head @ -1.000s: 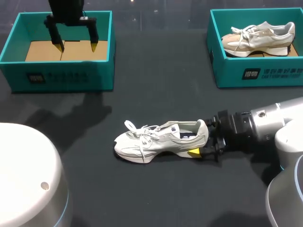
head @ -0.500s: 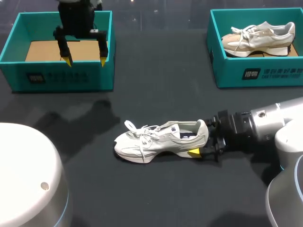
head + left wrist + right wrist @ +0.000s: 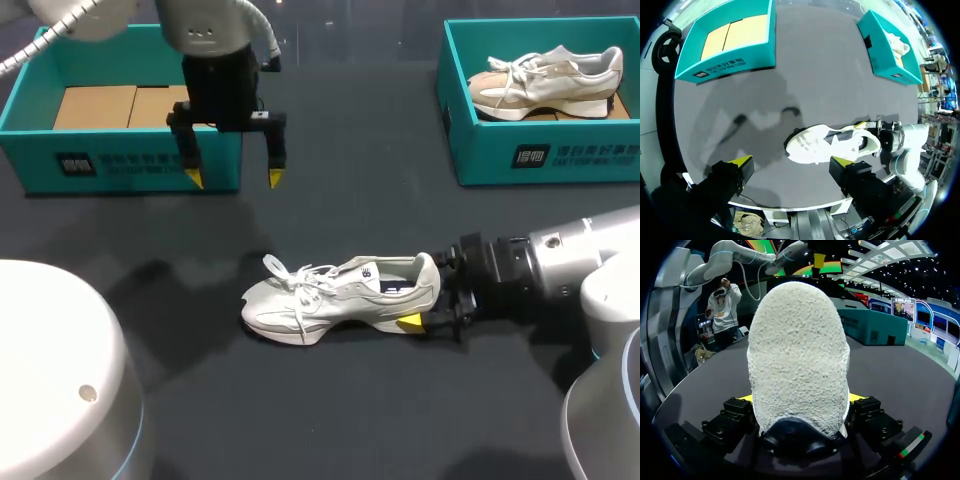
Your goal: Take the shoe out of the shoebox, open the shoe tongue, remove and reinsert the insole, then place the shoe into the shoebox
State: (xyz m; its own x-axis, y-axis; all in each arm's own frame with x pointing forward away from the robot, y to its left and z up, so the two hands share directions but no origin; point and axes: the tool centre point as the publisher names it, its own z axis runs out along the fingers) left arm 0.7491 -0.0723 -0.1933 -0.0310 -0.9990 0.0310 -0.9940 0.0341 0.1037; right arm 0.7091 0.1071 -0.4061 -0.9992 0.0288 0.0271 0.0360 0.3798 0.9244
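Right now the white sneaker (image 3: 340, 295) is lying on its sole at the centre of the head view, on the dark table (image 3: 350, 200). Its toe is pointing toward the frame's left, and its laces are trailing loose over the front.

The right arm (image 3: 560, 265) is stretching in from the right edge, low over the table, and the right gripper (image 3: 422, 305) is clamping the sneaker's heel. One yellow-tipped finger (image 3: 408, 321) is showing on the near side of the heel. In the right wrist view the rough white heel is filling the space between both fingers, with a yellow tip pressing against each side.

The left gripper (image 3: 235, 178) is hanging in the upper left of the frame, its fingers pointing down, spread wide and holding nothing. It is hovering above the table just in front of the left shoebox (image 3: 120, 165), well apart from the sneaker. In the left wrist view the sneaker is lying ahead of that gripper, in line with the gap between its two parted fingers and not touching them.

The teal left shoebox is sitting at the upper left, its brown cardboard floor showing. A second teal shoebox (image 3: 540, 155) is sitting at the upper right, holding another pale sneaker (image 3: 545, 82) with its toe toward the left.
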